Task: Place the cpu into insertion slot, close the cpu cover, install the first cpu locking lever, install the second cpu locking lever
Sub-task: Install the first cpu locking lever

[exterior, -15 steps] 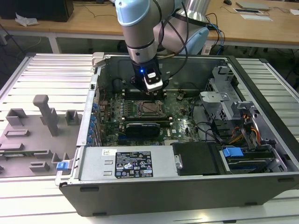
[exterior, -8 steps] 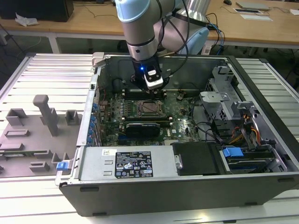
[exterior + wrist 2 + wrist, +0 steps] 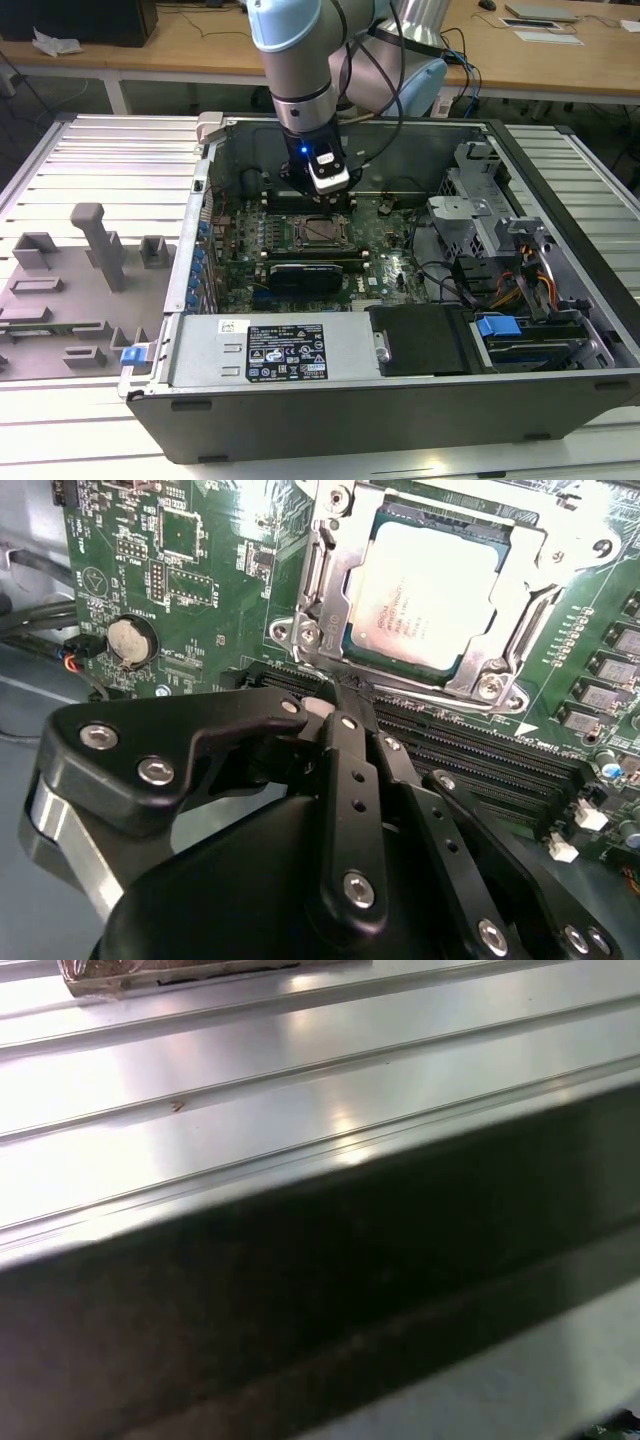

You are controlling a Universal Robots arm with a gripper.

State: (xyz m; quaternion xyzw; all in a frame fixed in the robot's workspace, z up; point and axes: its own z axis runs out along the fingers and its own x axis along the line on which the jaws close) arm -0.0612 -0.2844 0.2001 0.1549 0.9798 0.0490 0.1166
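In the second wrist view the cpu [image 3: 425, 590], a pale silvery square chip, lies flat in the insertion slot [image 3: 462, 668]. The cpu cover [image 3: 318, 575], a silver metal frame, lies down around the chip. My gripper [image 3: 335, 698] is shut, its black fingers [image 3: 345, 780] pressed together. Their tips sit at the socket's edge beside the long black memory slots [image 3: 470, 760], with nothing visibly between them. In the exterior view the gripper [image 3: 330, 197] hangs just behind the socket with the cpu [image 3: 318, 230] inside the open computer case.
A black graphics card [image 3: 305, 275] lies in front of the socket. Drive cages and cables [image 3: 500, 260] fill the exterior view's right of the case. A grey fixture plate [image 3: 70, 290] stands at the exterior view's left. The first wrist view shows ribbed metal table [image 3: 300, 1060] and a dark case wall [image 3: 350, 1300].
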